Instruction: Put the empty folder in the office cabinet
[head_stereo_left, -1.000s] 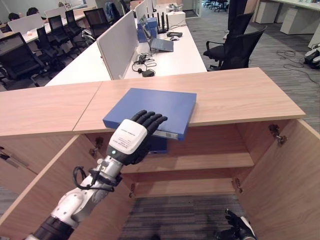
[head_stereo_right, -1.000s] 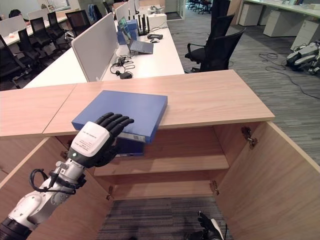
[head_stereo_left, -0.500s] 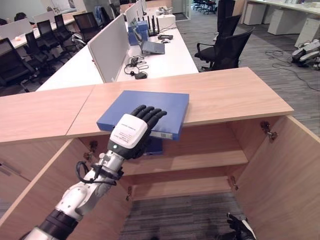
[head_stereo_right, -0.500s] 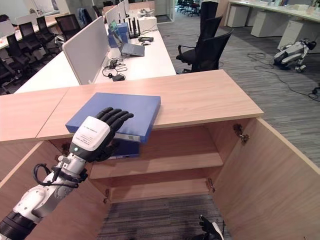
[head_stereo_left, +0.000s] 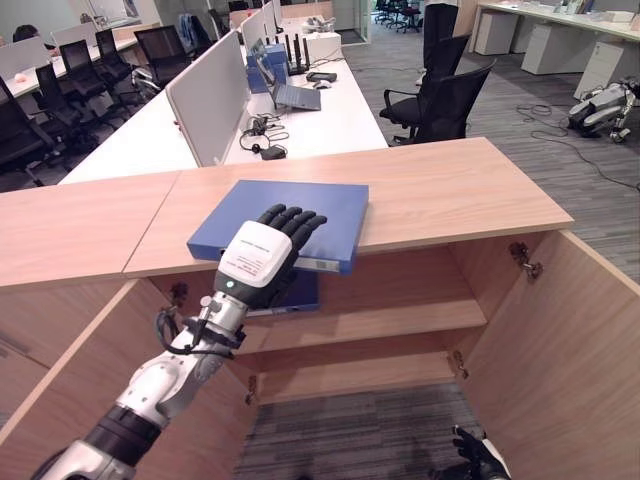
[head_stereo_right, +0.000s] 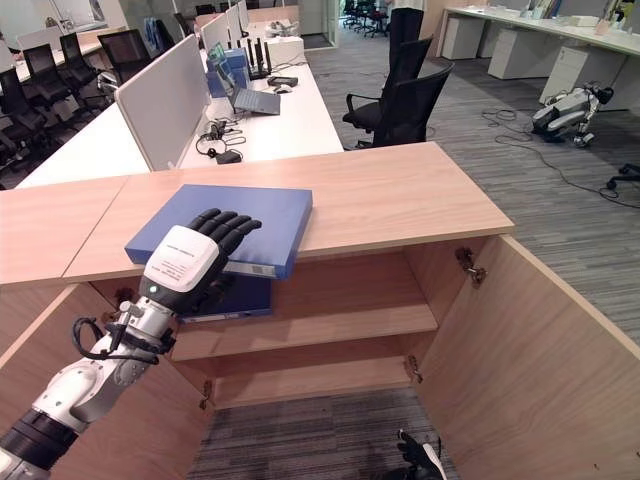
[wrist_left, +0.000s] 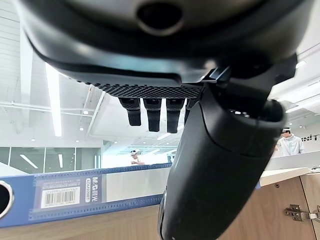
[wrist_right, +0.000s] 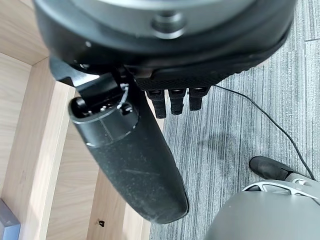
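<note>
A blue folder (head_stereo_left: 312, 203) lies flat on the wooden cabinet top (head_stereo_left: 460, 190), its labelled spine overhanging the front edge. My left hand (head_stereo_left: 258, 258) is raised at that spine, its straight fingers (head_stereo_left: 296, 220) reaching over the folder's top. In the left wrist view the fingers (wrist_left: 150, 112) hover just above the spine (wrist_left: 60, 196) and the thumb (wrist_left: 215, 170) stands free in front of it. The hand is open. My right hand (head_stereo_left: 478, 462) hangs low near the carpet, relaxed and holding nothing (wrist_right: 130, 150).
Both cabinet doors stand open, the right door (head_stereo_left: 575, 340) and the left door (head_stereo_left: 80, 380). Another blue folder (head_stereo_left: 300, 292) lies on the upper shelf (head_stereo_left: 400, 320); a lower shelf is beneath. Desks and office chairs (head_stereo_left: 450, 95) stand behind the cabinet.
The camera has shifted a little. My left hand has reached slightly farther over the folder's front edge. The folder has not moved on the cabinet top.
</note>
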